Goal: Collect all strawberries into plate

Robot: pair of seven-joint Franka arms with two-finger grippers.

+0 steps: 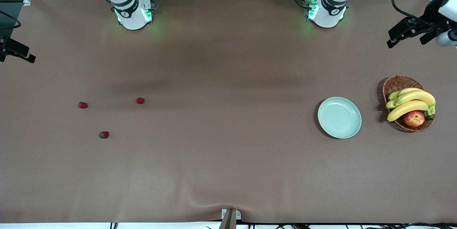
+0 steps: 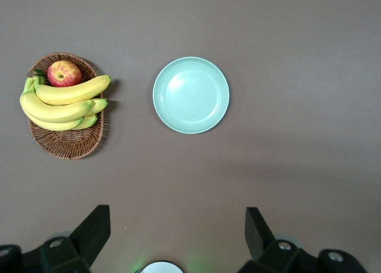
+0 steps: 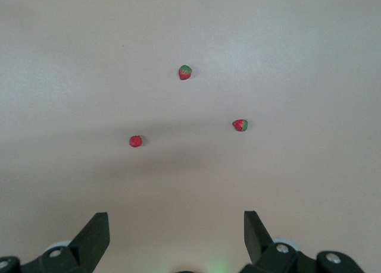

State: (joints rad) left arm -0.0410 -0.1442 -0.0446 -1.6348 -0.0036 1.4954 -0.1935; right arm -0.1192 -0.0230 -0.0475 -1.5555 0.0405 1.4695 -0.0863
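No berry collected yet: both arms wait high over the brown bench, fingers spread and empty.

The right end effector (image 3: 175,240) hangs released above the three tiny red strawberries with green caps, which lie directly under it and well apart from each other: one (image 1: 140,100), a second (image 1: 83,105) and a third (image 1: 104,135). The left end effector (image 2: 177,240), also released, hangs over the round pale mint-green glossy plate (image 2: 191,95), which is bare. I judge the next move is for the right arm to descend on one berry; the small size calls for exact centring. Just beside the plate stands a brown wicker basket (image 2: 65,143) with yellow bananas (image 2: 59,103) and a red-yellow apple (image 2: 64,74). Nothing stands in the way.
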